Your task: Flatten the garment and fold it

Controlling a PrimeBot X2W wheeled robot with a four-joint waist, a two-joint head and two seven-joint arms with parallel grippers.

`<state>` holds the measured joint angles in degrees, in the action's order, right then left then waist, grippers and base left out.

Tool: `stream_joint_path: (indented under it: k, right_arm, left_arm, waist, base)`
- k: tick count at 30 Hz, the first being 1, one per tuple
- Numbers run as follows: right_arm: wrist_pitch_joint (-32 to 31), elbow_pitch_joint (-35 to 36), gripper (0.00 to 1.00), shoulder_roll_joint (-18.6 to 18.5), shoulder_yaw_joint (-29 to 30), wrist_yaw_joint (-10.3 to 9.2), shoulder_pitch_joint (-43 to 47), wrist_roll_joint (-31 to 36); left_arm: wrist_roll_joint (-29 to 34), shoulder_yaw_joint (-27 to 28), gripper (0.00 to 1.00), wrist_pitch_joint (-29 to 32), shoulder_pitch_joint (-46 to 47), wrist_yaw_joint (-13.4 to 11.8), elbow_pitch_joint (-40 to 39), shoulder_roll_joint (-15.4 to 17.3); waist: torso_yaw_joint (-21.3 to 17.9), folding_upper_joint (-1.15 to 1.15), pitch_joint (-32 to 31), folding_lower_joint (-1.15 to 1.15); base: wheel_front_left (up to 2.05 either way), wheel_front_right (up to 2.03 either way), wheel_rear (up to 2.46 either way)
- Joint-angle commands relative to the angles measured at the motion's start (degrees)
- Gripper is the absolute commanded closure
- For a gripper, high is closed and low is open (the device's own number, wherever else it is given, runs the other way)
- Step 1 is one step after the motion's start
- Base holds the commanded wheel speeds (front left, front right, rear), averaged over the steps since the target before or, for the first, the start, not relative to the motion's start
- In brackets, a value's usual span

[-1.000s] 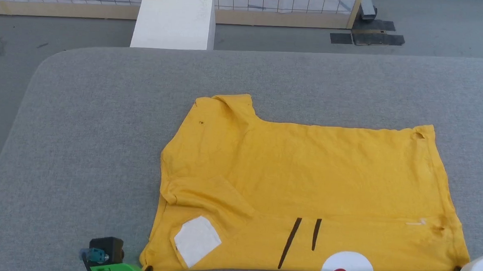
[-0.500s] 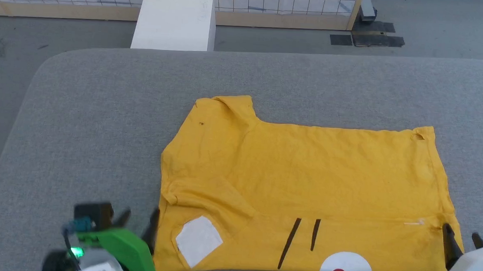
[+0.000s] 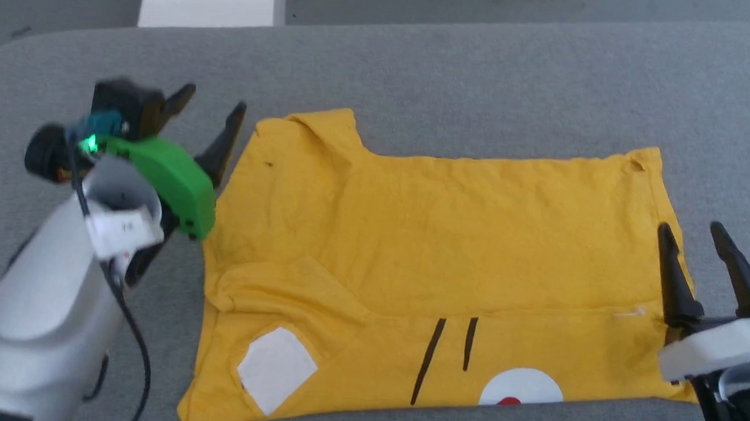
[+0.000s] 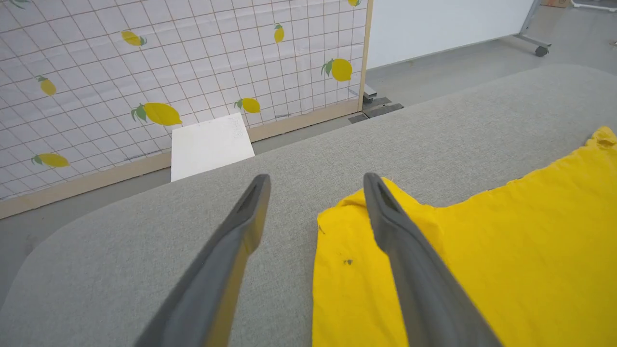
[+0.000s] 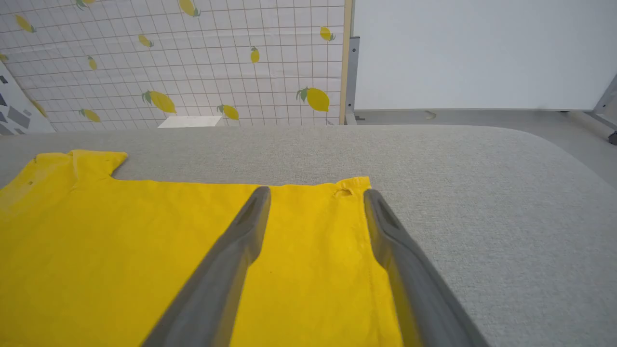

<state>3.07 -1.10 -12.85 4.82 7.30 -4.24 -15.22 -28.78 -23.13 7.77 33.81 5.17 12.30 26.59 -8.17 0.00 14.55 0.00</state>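
While the left hand and right hand hang spread and empty, the shirt lies on the worktop.
Left hand at its sleeve corner; right hand over its right edge.

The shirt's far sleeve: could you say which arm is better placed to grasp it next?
Probably left: the left fingers stand open beside that sleeve; the right fingers are at the other end of the shirt.
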Motion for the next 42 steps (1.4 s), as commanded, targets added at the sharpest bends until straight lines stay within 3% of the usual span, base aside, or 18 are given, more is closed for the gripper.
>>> stream_joint_path:
  k: [1, 9, 17, 21, 22, 23, 24, 32, 42]
  right_arm:
    - [0.80, -0.42, 0.00, -0.26, -1.05, 0.19, -1.90, -0.60]
    - [1.97, -1.45, 0.00, -0.20, -6.80, 0.19, -8.67, -1.05]
    - [2.78, -2.94, 0.00, 0.72, -8.88, 0.19, -10.78, -1.42]
    - [2.72, -3.68, 0.00, 1.01, -8.68, 0.19, -10.79, -1.34]
    - [2.55, -3.79, 0.00, 1.01, -8.59, 0.19, -10.91, -1.29]
    - [2.28, -3.90, 0.00, 0.97, -8.48, 0.19, -11.22, -1.22]
    - [1.93, -4.06, 0.00, 0.85, -8.35, 0.19, -11.64, -1.00]
    - [-7.91, -11.88, 0.00, -0.77, -6.71, 0.19, -23.58, -0.64]
    - [-28.76, -33.64, 0.00, -1.35, -5.08, 0.19, -43.12, -3.62]
  left_arm:
    - [0.62, -0.79, 0.00, 1.20, 3.53, 0.78, 2.02, 0.47]
    - [-3.92, -5.75, 0.00, 14.64, 17.29, 2.20, 13.83, 1.10]
    - [-10.22, -7.97, 0.00, 28.70, 19.97, 2.25, 20.25, 0.95]
    - [-10.89, -8.67, 0.00, 33.26, 19.34, 0.95, 21.33, 1.29]
    - [-10.83, -8.77, 0.07, 33.66, 19.22, 0.64, 21.25, 1.43]
    - [-10.68, -8.94, 0.78, 33.94, 19.08, 0.44, 21.02, 1.62]
    - [-10.67, -9.03, 1.00, 34.07, 18.93, 0.39, 20.78, 1.74]
    - [-10.93, -9.69, 1.00, 34.52, 18.28, 0.53, 17.85, 2.29]
    - [-10.35, -11.90, 1.00, 35.68, 20.86, 1.11, 13.15, 1.19]
  waist:
    - [-3.92, 0.00, 4.57, 0.00]
    - [-8.42, 0.00, 9.47, 0.00]
    - [-10.60, 0.00, 10.49, 0.00]
    - [-10.92, 0.00, 10.09, 0.00]
    - [-10.94, 0.00, 10.01, 0.00]
    - [-10.98, 0.00, 9.95, 0.00]
    - [-11.01, 0.00, 9.91, 0.00]
    - [-10.32, 0.00, 10.87, 0.00]
    - [-6.38, 0.00, 14.37, 0.00]
  base:
    - [0.00, 0.00, 0.00]
    - [0.00, 0.00, 0.00]
    - [0.00, 0.00, 0.00]
    - [0.00, 0.00, 0.00]
    - [0.00, 0.00, 0.00]
    - [0.00, 0.00, 0.00]
    - [0.00, 0.00, 0.00]
    - [0.00, 0.00, 0.00]
    - [0.00, 0.00, 0.00]
